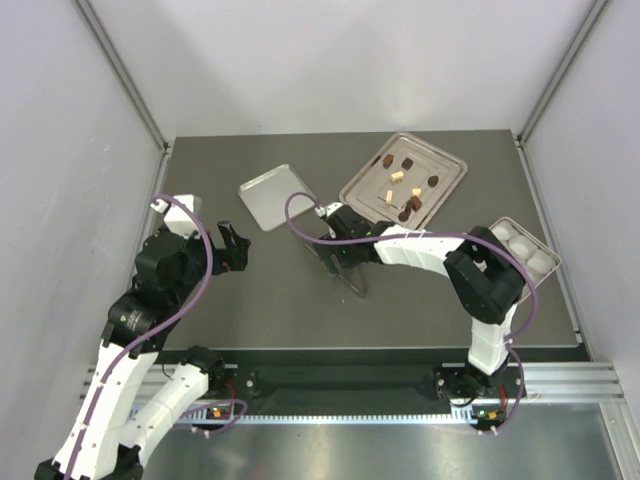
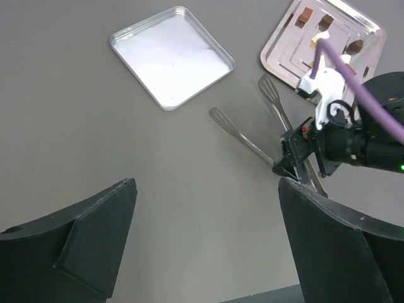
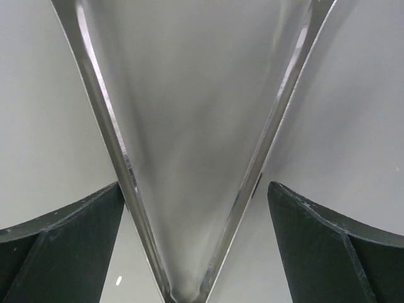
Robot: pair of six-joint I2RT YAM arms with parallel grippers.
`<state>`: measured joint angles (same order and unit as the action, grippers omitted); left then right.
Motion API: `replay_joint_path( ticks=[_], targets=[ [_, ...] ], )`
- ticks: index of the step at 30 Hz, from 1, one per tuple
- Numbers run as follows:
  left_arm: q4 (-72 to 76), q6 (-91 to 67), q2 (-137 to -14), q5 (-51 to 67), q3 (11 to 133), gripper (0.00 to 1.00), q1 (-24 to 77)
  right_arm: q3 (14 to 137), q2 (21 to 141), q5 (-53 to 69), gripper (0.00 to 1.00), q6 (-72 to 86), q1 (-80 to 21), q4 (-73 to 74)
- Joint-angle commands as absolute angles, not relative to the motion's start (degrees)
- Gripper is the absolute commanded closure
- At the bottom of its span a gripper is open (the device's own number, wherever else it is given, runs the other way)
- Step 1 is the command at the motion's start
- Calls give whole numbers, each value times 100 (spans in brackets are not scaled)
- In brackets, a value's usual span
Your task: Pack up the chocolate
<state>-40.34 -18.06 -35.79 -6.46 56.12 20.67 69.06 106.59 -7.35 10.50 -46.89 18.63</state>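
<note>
The chocolate (image 1: 414, 203) lies as several small brown and tan pieces on a silver tray (image 1: 452, 160) at the back right; a few pieces (image 2: 305, 17) also show in the left wrist view. Metal tongs (image 1: 347, 272) lie on the table's middle. My right gripper (image 1: 335, 262) is down over them, open. In the right wrist view the tongs' two arms (image 3: 110, 136) spread in a V between my right gripper's (image 3: 194, 186) fingers. My left gripper (image 1: 232, 240) hangs open and holds nothing, left of the tongs (image 2: 252, 148).
An empty silver tray (image 1: 270, 195) sits at the back centre-left and also shows (image 2: 170, 57) in the left wrist view. A white moulded tray (image 1: 527, 250) rests near the right edge, behind the right arm's elbow. Grey walls enclose the table.
</note>
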Motion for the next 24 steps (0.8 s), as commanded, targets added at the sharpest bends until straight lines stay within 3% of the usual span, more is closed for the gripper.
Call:
replay_joint_path(
  ticks=[1, 24],
  targets=[
    [-3867, -1819, -3498, -650, 5634, 1, 2065, 7154, 10801, -1028, 6, 993, -4825, 1767],
    [-3911, -1846, -3463, -642, 5625, 1, 2065, 6856, 10934, -1108, 20, 1212, -5001, 1652]
  ],
)
